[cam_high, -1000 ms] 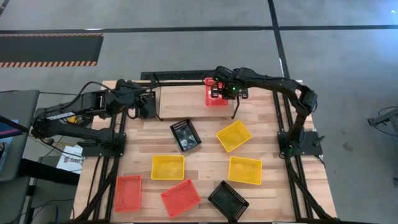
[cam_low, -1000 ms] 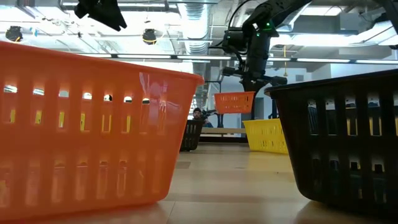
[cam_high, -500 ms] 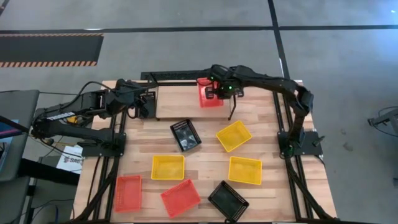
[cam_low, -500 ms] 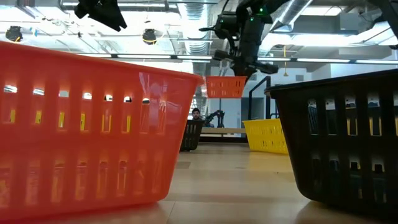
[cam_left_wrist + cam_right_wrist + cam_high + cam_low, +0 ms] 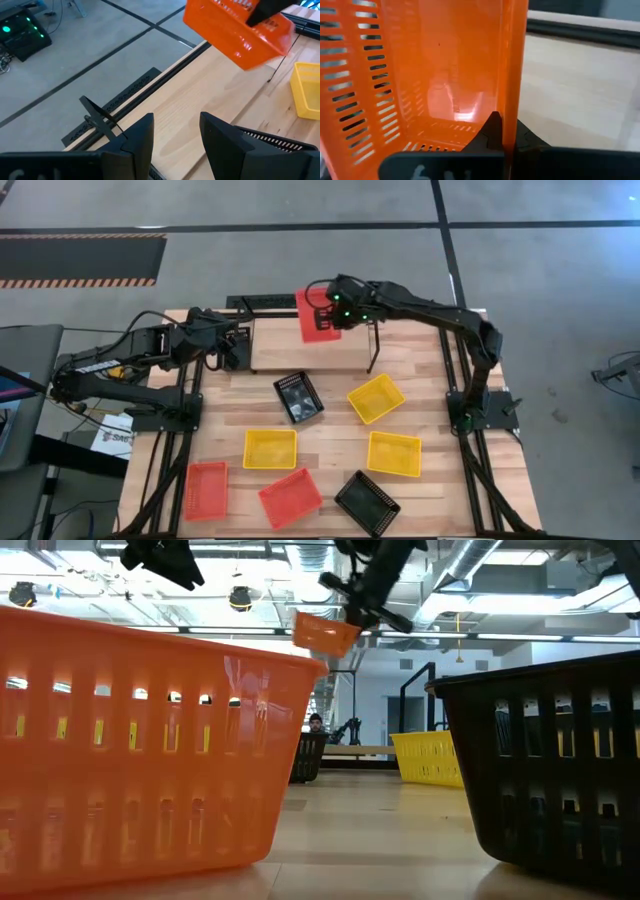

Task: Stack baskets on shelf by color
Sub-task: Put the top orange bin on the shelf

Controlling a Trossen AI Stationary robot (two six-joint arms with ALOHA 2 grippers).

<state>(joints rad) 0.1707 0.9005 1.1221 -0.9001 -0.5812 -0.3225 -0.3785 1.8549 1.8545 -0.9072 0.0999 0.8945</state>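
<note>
Shelf (image 5: 290,345) board bare at table's 12 o'clock; red-orange basket (image 5: 316,316) held aloft, rim clamped by right gripper (image 5: 335,310), for placing; left gripper (image 5: 236,345) parted, parked beside.

Red-orange slotted basket (image 5: 316,316) above the pale wooden shelf (image 5: 285,346); yellow basket (image 5: 376,398) and black basket (image 5: 298,397) below.

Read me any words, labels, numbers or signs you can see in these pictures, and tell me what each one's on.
Nothing can be read clearly.
On the white sheet left of the table: dark print, too small to read.
On the red-orange basket held in the air: no lettering visible.
On the striped floor mat: orange and black stripes only, no words.
</note>
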